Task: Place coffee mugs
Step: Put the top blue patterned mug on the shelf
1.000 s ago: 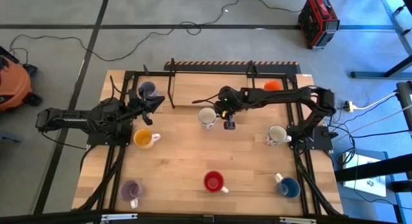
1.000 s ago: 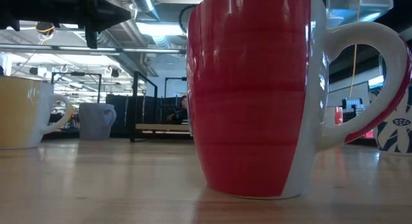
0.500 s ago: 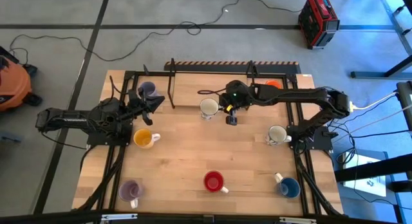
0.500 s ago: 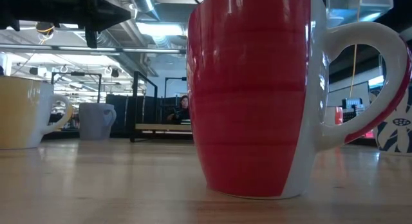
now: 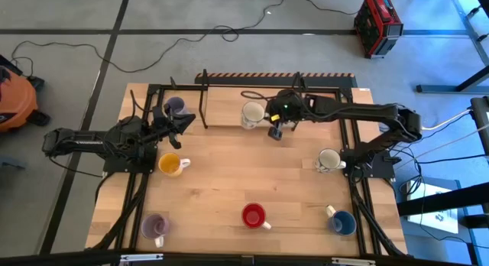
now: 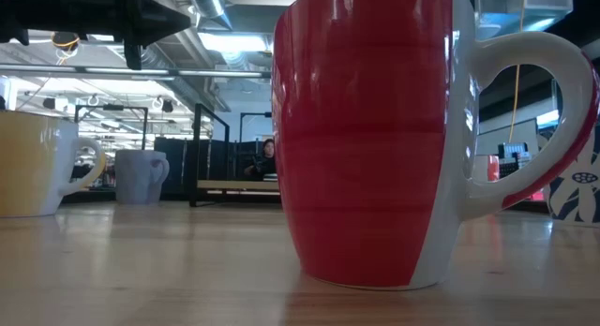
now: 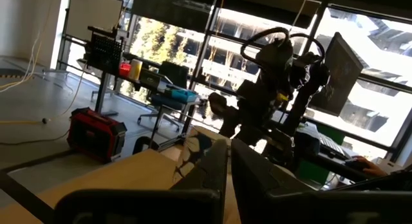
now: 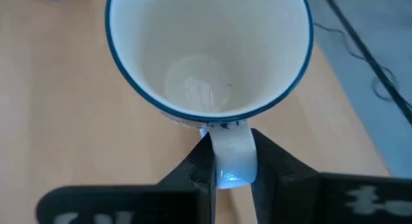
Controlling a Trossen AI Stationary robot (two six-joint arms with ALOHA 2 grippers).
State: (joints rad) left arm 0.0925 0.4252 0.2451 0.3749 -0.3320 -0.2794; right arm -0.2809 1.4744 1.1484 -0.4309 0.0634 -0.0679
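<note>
While right gripper (image 8: pixel 230 166) pinches white mug (image 5: pixel 251 114) handle, left gripper (image 5: pixel 186 122) closed, wooden table (image 5: pixel 229 182).

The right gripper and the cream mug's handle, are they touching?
Touching. The right wrist view shows the right gripper with its jaws clamped on both sides of the cream mug handle.

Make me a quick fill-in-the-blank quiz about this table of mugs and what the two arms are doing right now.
1. The right gripper is shut on the cream mug by its ____.
2. The left gripper waits with its fingers ____, near the purple mug.
3. The mug closest to the low camera is ____.
4. The yellow mug sits on the ____ side of the table in the high view.

Missing words: handle; shut; red; left
</note>
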